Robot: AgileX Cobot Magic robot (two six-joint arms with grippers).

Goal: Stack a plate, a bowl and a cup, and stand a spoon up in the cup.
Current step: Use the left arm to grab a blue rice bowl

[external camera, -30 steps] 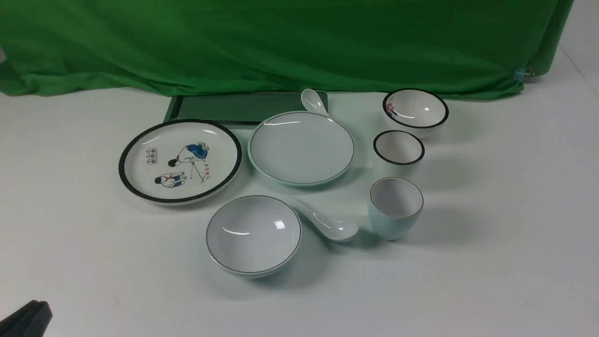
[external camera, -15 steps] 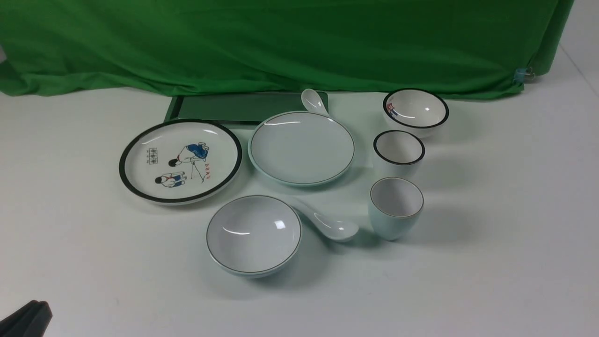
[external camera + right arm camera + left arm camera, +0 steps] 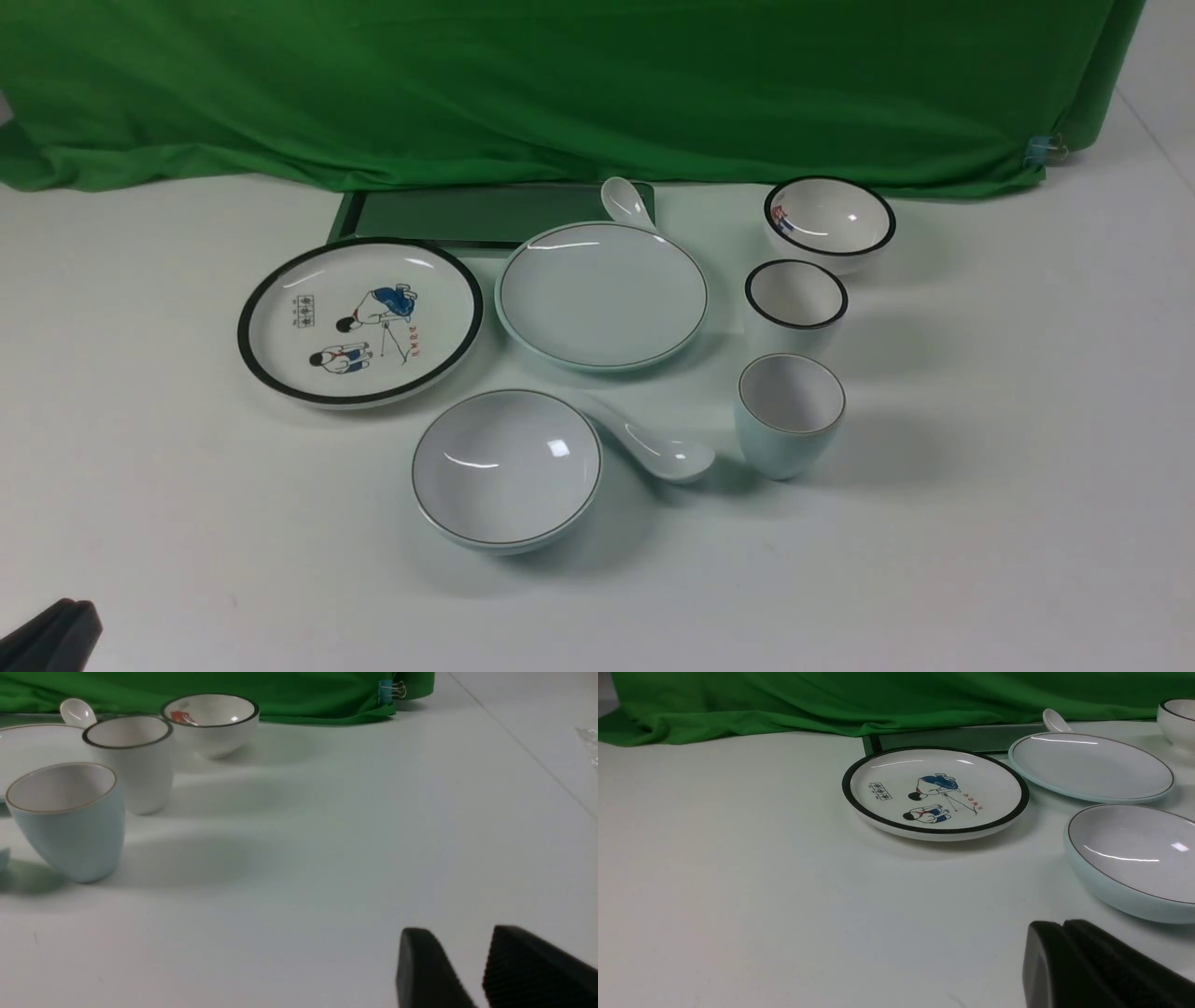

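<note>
Green cloth backdrop, white table; nothing stacked yet.
- Plate: far ahead of left gripper, well apart.
- Bowl: ahead of left gripper, toward robot's right; nearest task item to it, so left arm judged better placed.
- Cup: upright, ahead of right gripper, toward robot's left.
- Spoon: flat between bowl and cup, handle toward bowl, scoop toward cup.
- Left gripper: pressed together, empty.
- Right gripper: spread, empty.

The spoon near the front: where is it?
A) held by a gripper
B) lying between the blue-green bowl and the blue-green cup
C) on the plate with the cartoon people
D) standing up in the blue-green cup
B: the spoon lies scoop-up between the bowl and the cup.
</note>
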